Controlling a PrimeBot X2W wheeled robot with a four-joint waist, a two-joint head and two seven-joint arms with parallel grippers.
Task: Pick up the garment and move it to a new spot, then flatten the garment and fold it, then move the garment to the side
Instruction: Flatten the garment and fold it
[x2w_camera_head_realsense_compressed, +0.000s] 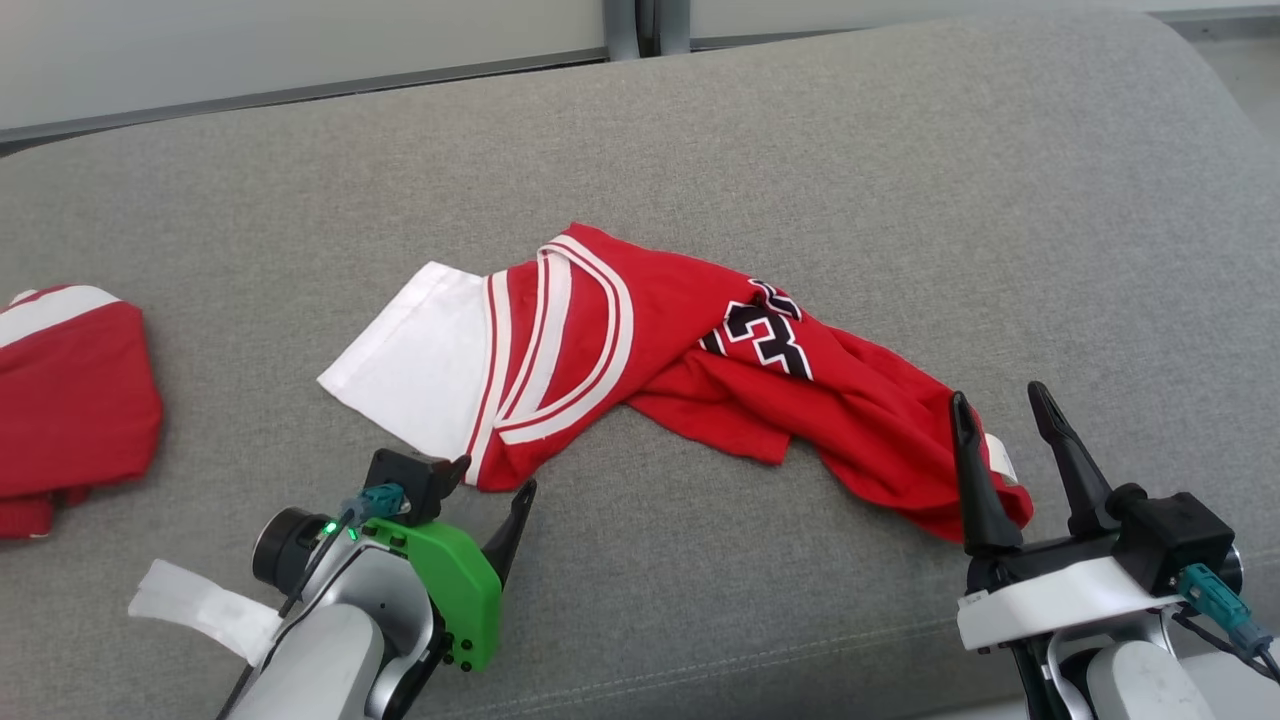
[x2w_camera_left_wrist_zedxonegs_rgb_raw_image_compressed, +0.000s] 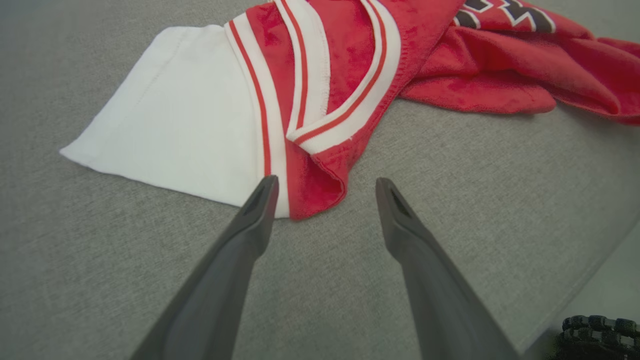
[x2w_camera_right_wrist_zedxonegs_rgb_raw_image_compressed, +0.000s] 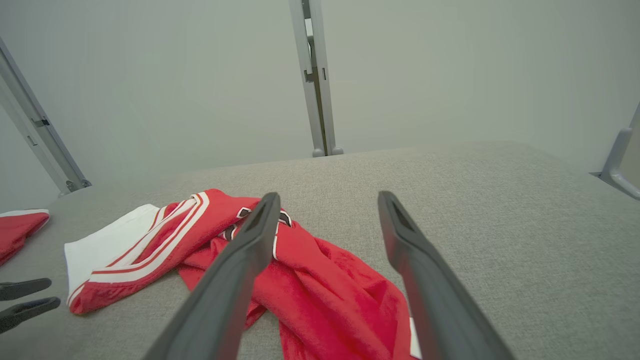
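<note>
Crumpled red garment (x2w_camera_head_realsense_compressed: 640, 340) near the middle of a wide grey cushion (x2w_camera_head_realsense_compressed: 800, 140), stretched from left to right and not yet flattened. At its left end, a flat white panel (x2w_camera_head_realsense_compressed: 410, 365) edged with red and white stripes; in the middle, a striped V-shaped band (x2w_camera_head_realsense_compressed: 590, 330); further right, black and white numerals (x2w_camera_head_realsense_compressed: 765, 335) half lost in folds; at the right end, loose bunched red cloth with a small white tag (x2w_camera_head_realsense_compressed: 1001, 458). At the lower left of the head view, the left gripper (x2w_camera_left_wrist_zedxonegs_rgb_raw_image_compressed: 326, 181), fingers spread wide and pinching nothing, tips just at the near corner of the garment, at the join of white panel and red hem. From the left wrist view, one tip across the striped edge and the other over bare cushion; contact with the cloth impossible to tell. At the lower right, the right gripper (x2w_camera_head_realsense_compressed: 999, 393), fingers likewise spread apart and empty, pointing up over the garment's right end with the tag between them; well above the cloth, not touching. Far left on the same cushion, well apart from the first, a second red garment (x2w_camera_head_realsense_compressed: 70, 400) with a white stripe. Beyond the cushion, a pale wall (x2w_camera_right_wrist_zedxonegs_rgb_raw_image_compressed: 150, 75) with a grey metal post (x2w_camera_right_wrist_zedxonegs_rgb_raw_image_compressed: 315, 75).
</note>
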